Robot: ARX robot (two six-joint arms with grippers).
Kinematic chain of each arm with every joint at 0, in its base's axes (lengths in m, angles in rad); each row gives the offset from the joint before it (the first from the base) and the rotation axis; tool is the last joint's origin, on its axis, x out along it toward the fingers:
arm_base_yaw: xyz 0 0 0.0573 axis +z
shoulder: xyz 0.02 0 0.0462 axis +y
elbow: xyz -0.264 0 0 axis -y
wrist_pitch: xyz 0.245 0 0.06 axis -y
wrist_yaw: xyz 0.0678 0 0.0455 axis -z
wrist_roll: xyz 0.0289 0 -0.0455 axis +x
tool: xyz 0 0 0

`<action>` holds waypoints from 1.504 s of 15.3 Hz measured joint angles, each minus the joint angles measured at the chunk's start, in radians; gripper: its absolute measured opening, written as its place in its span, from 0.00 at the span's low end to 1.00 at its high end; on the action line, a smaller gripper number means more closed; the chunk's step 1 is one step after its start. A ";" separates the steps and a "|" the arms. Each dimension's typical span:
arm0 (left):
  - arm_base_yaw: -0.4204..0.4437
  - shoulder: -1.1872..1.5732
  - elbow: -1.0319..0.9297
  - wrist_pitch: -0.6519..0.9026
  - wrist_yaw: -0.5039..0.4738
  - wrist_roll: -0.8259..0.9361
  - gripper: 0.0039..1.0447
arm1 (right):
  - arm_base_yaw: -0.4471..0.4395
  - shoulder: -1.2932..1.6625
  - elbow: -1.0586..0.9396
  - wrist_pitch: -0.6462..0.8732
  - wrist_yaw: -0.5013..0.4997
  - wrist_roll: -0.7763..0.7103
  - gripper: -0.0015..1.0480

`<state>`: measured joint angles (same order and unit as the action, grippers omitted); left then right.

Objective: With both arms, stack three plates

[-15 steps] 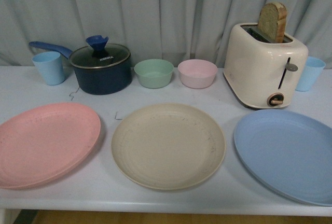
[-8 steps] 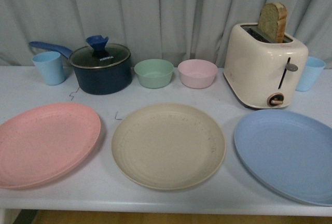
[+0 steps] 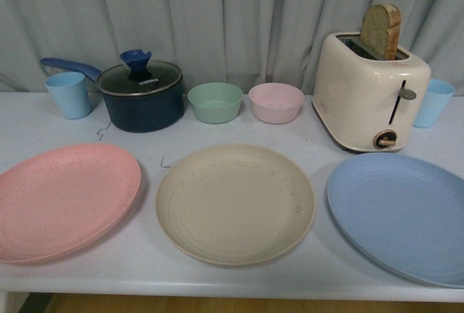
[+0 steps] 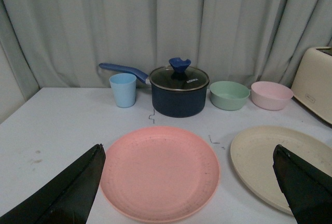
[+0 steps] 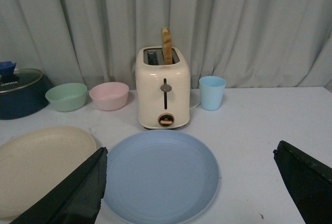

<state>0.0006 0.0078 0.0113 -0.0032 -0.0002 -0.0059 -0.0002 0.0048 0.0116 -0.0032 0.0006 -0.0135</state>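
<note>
Three plates lie in a row on the white table. The speckled pink plate is at the left, the speckled beige plate in the middle, the light blue plate at the right. None overlap. My left gripper is open and empty, above the near side of the pink plate, with the beige plate beside it. My right gripper is open and empty, above the near side of the blue plate. Neither arm shows in the front view.
At the back stand a blue cup, a dark lidded saucepan, a green bowl, a pink bowl, a cream toaster with bread in it, and another blue cup. The table's front edge is close to the plates.
</note>
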 joint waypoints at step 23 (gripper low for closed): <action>0.000 0.000 0.000 0.000 0.000 0.000 0.94 | 0.000 0.000 0.000 0.000 0.000 0.000 0.94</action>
<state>0.0006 0.0078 0.0113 -0.0032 -0.0002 -0.0059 -0.0002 0.0048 0.0116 -0.0032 0.0006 -0.0135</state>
